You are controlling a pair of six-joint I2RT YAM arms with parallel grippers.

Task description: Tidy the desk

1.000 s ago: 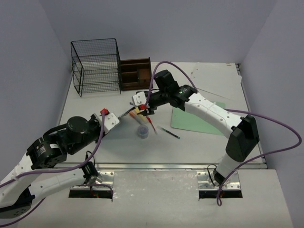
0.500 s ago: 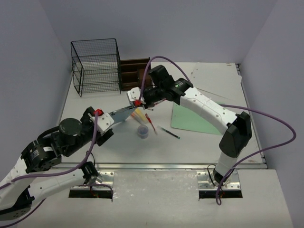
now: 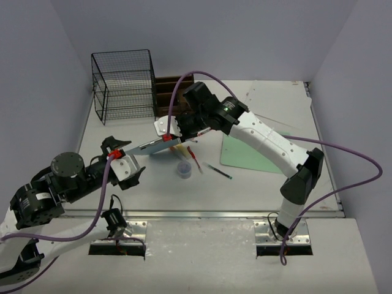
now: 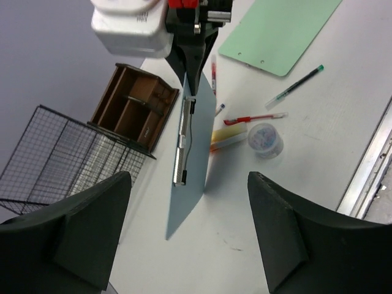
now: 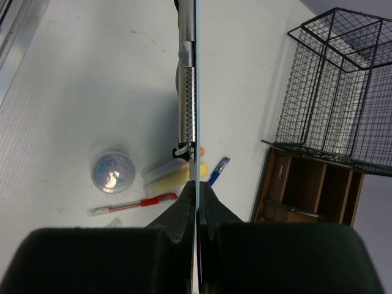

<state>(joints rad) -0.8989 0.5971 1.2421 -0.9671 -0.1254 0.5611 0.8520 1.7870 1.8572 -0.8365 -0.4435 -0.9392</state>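
While right gripper (image 3: 167, 137) clamps clipboard (image 3: 146, 146) on edge over the desk (image 3: 257, 184), probably so it slots into the rack (image 3: 124, 86), left gripper (image 3: 124, 158) hangs nearby, spread wide, empty.

Bright, even overhead light is washing the bench (image 3: 263, 184); shadows are falling soft; left hand (image 4: 190, 184) fingers (image 4: 73, 233) are blurring near the lens.
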